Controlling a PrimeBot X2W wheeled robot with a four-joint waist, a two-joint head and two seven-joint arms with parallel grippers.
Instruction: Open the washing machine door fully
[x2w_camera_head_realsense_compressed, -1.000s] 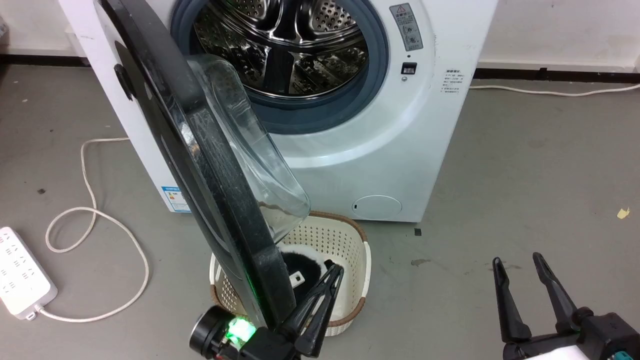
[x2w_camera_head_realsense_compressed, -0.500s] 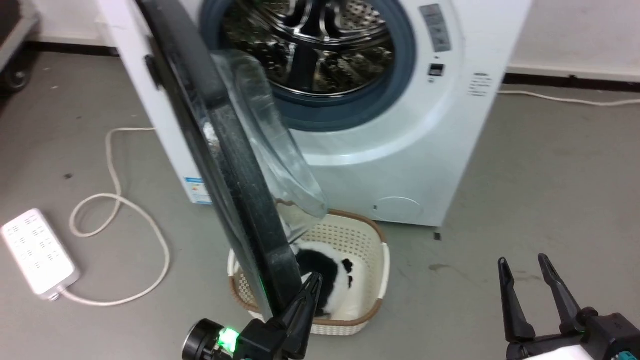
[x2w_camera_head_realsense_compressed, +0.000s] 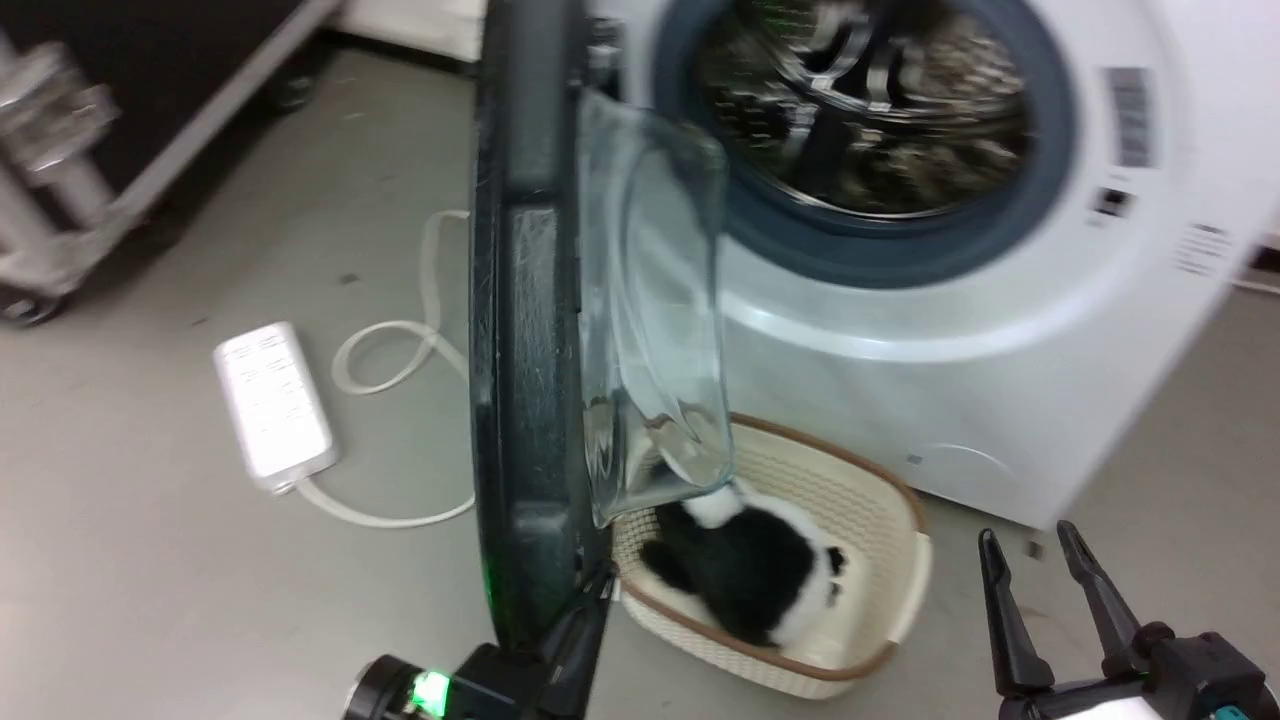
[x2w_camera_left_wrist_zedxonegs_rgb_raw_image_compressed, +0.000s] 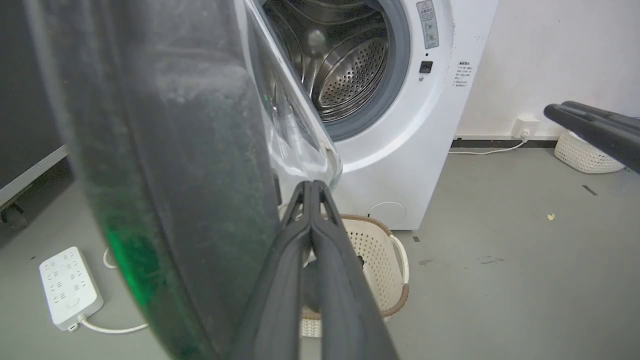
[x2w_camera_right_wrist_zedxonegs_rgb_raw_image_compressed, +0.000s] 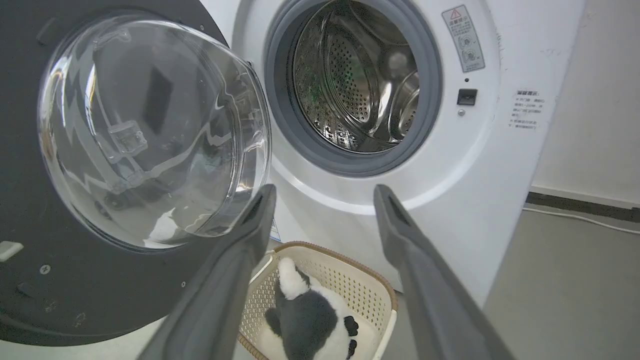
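The washing machine door (x2w_camera_head_realsense_compressed: 525, 350) stands just beside the closed left jaws.

The right gripper (x2w_camera_right_wrist_zedxonegs_rgb_raw_image_compressed: 325, 192) rises from six o'clock, and its two grey fingers stand wide apart. Low between them there is a cream basket (x2w_camera_right_wrist_zedxonegs_rgb_raw_image_compressed: 350, 282) with a brown rim, standing close before the machine. A black and white plush toy (x2w_camera_right_wrist_zedxonegs_rgb_raw_image_compressed: 305, 315) lies in it. At nine o'clock the washing machine door (x2w_camera_right_wrist_zedxonegs_rgb_raw_image_compressed: 150, 135) hangs open, its clear glass bowl bulging out of the black disc. The washing machine (x2w_camera_right_wrist_zedxonegs_rgb_raw_image_compressed: 465, 165) takes twelve to three o'clock. A grey gasket (x2w_camera_right_wrist_zedxonegs_rgb_raw_image_compressed: 350, 162) rings its perforated steel drum (x2w_camera_right_wrist_zedxonegs_rgb_raw_image_compressed: 357, 75). A white cable (x2w_camera_right_wrist_zedxonegs_rgb_raw_image_compressed: 580, 220) lies on the floor at four o'clock.
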